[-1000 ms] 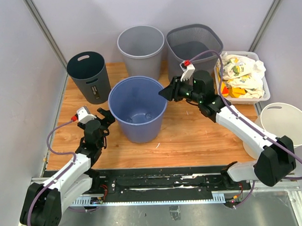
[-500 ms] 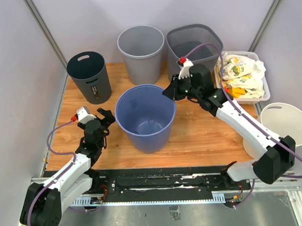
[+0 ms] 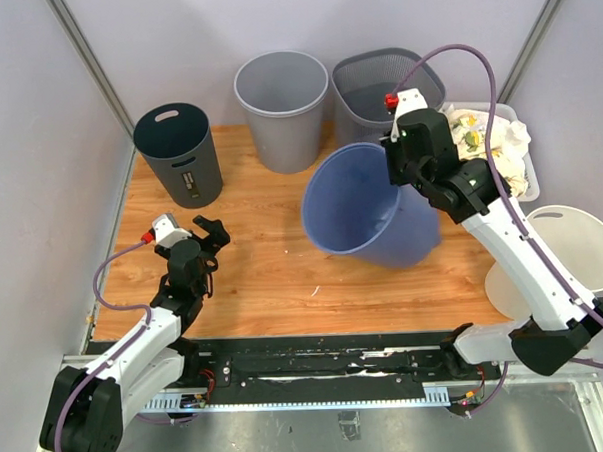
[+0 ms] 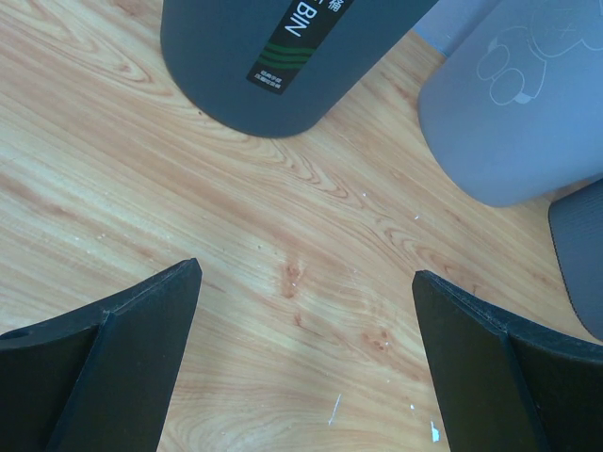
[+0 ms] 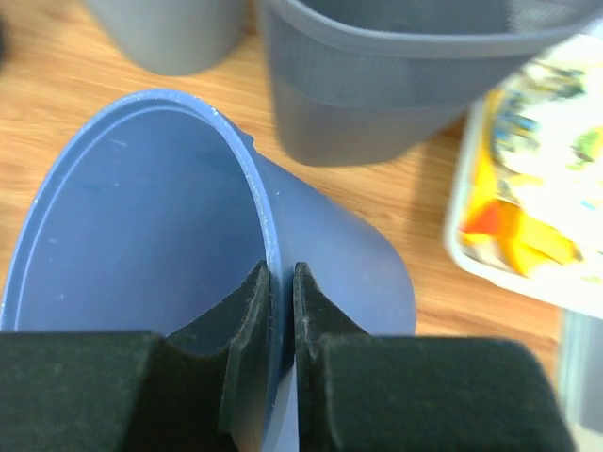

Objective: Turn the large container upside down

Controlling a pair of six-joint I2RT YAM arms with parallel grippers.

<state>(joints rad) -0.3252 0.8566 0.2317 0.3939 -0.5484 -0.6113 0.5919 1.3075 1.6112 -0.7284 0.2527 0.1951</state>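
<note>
Large blue plastic container point(image 3: 366, 208): right of the centre of the wooden table point(image 3: 254, 278), tipped well over. The mouth faces about 10 o'clock in the overhead view and the base points to about 4 o'clock. Whether its lower side touches the table cannot be told.

Right gripper point(image 5: 281, 278): at the 1 o'clock part of the rim. The jaws are nearly closed and pinch the rim wall, with one finger inside and one outside.

Left gripper point(image 4: 303, 271): low over bare wood at the table's 8 o'clock side, well apart from the container. The jaws are spread wide and hold nothing.

Surroundings:
- A dark grey mesh basket point(image 3: 387, 82) stands just behind the container at 12 o'clock.
- A light grey round bin point(image 3: 281, 92) stands at 11 o'clock.
- A dark grey labelled bin point(image 3: 178, 151) stands at 10 o'clock.
- A white tray of packets point(image 3: 496, 105) sits at 2 o'clock.
- A white round tub point(image 3: 568, 244) stands off the table edge at 4 o'clock.
</note>
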